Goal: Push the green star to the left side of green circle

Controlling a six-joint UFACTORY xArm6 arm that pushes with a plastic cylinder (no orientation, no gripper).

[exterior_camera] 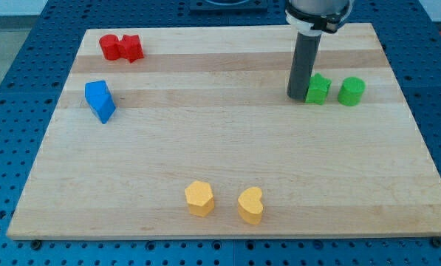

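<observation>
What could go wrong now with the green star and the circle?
My tip sits on the view's left of the green star, close against it. Any push toward the right could drive the star into the green circle, which lies just beside it, and shove both toward the board's right edge. The star already appears left of the circle, so more pushing may spoil that.

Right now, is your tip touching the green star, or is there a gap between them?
Cannot tell. In the camera view, my tip stands right against the left edge of the green star with no board visible between them, but contact itself is not plain.
</observation>
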